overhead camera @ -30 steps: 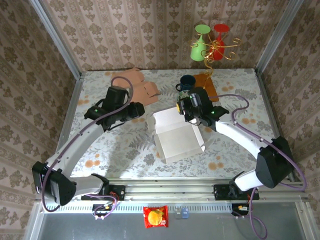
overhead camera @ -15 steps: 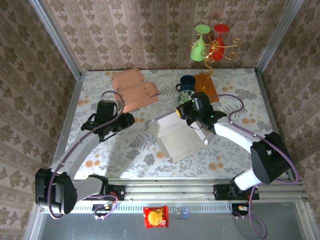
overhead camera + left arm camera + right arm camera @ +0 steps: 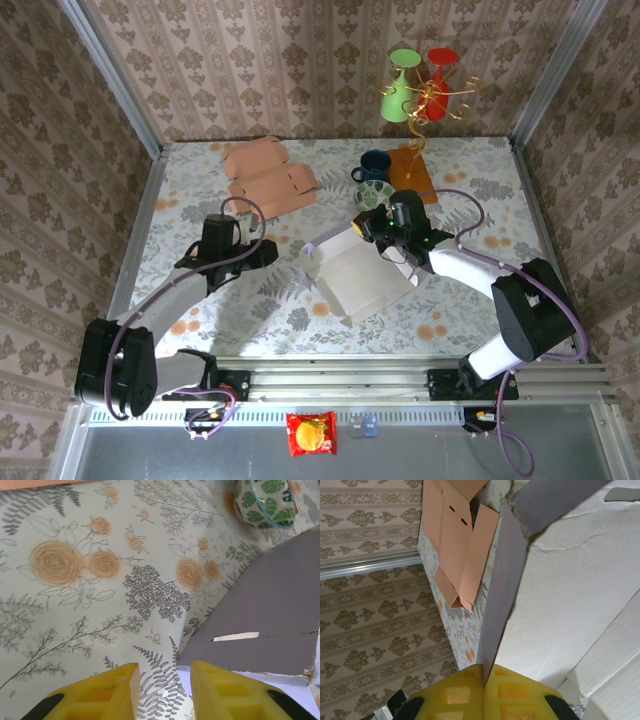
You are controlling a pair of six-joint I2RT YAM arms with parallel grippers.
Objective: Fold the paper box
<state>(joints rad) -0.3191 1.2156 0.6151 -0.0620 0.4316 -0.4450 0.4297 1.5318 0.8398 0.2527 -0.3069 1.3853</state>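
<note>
Widest of all, table [image 3: 250, 310] under a matte cloth printed with grey ferns and orange roses, fenced by walls papered in brown damask stripes. Next, white paper box [image 3: 360, 285] at the table's centre, smooth card with creased fold lines, half raised, one wall upright along its 10 o'clock side, flaps spread toward 4 o'clock; grey in shadow through the left wrist camera [image 3: 270, 615], with a pale slot near a crease. At 11 o'clock, flat salmon cardboard blanks [image 3: 268, 178], die-cut with tabs and small slits, well apart from the box, visible past the box wall from the right wrist too [image 3: 455, 545]. At 1 o'clock, inside the far edge, gold wire stand [image 3: 425, 95] carrying a green cup and a red cup upside down. Below it, orange mat [image 3: 412, 170], rectangular. Left gripper [image 3: 268, 250] at 9 o'clock, low over the cloth, just beside the box's left corner; yellow ribbed pads [image 3: 100, 692] standing apart with only cloth between, holding nothing. Right gripper [image 3: 372, 230] at the box's far edge, yellow waffle pads [image 3: 455, 695] pressed together on the thin edge of the upright wall. Just behind, glossy bowl [image 3: 372, 194] with green leaf print and a teal rim, then dark mug [image 3: 375, 163]. Off the table at 6 o'clock, red snack packet [image 3: 311, 434], print too small to read.
</note>
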